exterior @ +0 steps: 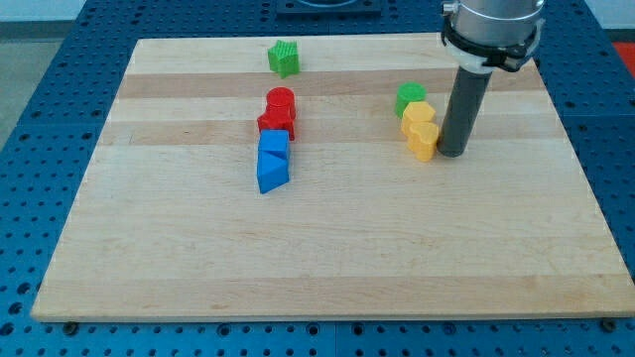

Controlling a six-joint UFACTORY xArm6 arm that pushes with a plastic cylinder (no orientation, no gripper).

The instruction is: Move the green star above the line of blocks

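green star (284, 58), far left of my tip (452, 153)

My arm came in from the view's top right, its grey wrist collar above the straight dark rod, which stood upright; my tip (452, 154) rested at table height.

The worktop (337, 258) is showing pale wood grain in lengthwise bands, some strips running slightly darker tan. Around it, a blue perforated base (40, 119) is showing rows of dark holes. The star (284, 58) is showing bright green. Two red blocks (279, 111) are sitting in matching scarlet, and two blue blocks (273, 161) in matching azure. A green cylinder (409, 97) is pairing with two yellow blocks (420, 129). The rod is looking charcoal down to my tip (452, 154), under a silver collar (492, 25).
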